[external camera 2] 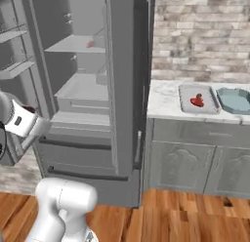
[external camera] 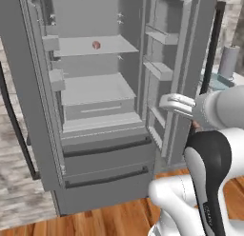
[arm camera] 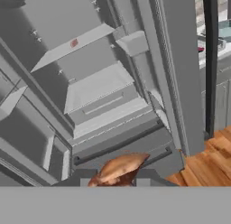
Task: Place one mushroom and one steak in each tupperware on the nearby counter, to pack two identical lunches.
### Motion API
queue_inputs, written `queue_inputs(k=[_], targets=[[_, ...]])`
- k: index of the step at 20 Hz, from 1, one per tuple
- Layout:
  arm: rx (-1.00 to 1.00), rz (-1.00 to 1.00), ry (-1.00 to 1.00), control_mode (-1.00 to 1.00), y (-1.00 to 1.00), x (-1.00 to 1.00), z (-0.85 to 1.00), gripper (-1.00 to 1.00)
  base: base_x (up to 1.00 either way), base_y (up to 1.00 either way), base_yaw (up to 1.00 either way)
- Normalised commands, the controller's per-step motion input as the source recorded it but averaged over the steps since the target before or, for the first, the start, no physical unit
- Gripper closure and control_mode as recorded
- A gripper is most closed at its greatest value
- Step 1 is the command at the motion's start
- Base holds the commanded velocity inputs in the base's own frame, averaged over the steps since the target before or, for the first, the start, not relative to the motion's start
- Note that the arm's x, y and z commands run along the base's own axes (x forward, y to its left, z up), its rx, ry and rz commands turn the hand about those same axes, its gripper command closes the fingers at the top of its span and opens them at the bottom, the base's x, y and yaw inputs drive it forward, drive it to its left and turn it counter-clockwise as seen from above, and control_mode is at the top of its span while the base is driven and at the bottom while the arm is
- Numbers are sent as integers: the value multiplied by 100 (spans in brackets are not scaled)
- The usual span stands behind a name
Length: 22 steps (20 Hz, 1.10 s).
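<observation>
My gripper (arm camera: 116, 178) is shut on a brown-capped mushroom (arm camera: 118, 168), held in the air in front of the open fridge's lower drawers. A pinkish steak (external camera: 96, 45) (external camera 2: 91, 43) (arm camera: 74, 43) lies on an upper fridge shelf. To the right of the fridge, on the white marble counter (external camera 2: 163, 102), stands the light-grey tupperware (external camera 2: 211, 107) with a bright red steak (external camera 2: 197, 101) in it. A small dark bit sits by that steak, too small to name. The teal tupperware (external camera 2: 234, 100) stands just right of the grey one and looks empty.
The grey fridge (external camera: 95, 102) stands open, its door (external camera: 178, 63) swung out to the right with shelf bins. That door (external camera 2: 124, 80) stands between the fridge's inside and the counter. A wooden floor (external camera 2: 185, 211) lies below.
</observation>
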Motion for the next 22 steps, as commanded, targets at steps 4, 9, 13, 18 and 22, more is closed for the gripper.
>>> queue_inputs(k=[4,9,13,18,22], targets=[[0,0,0,100,0,0,0,100,-65,-98,0],[0,0,0,100,0,0,0,100,-17,-100,0],[0,0,0,100,0,0,0,100,0,-100,-1],[0,0,0,100,0,0,0,100,16,-100,-5],[0,0,0,100,0,0,0,100,42,-84,-7]])
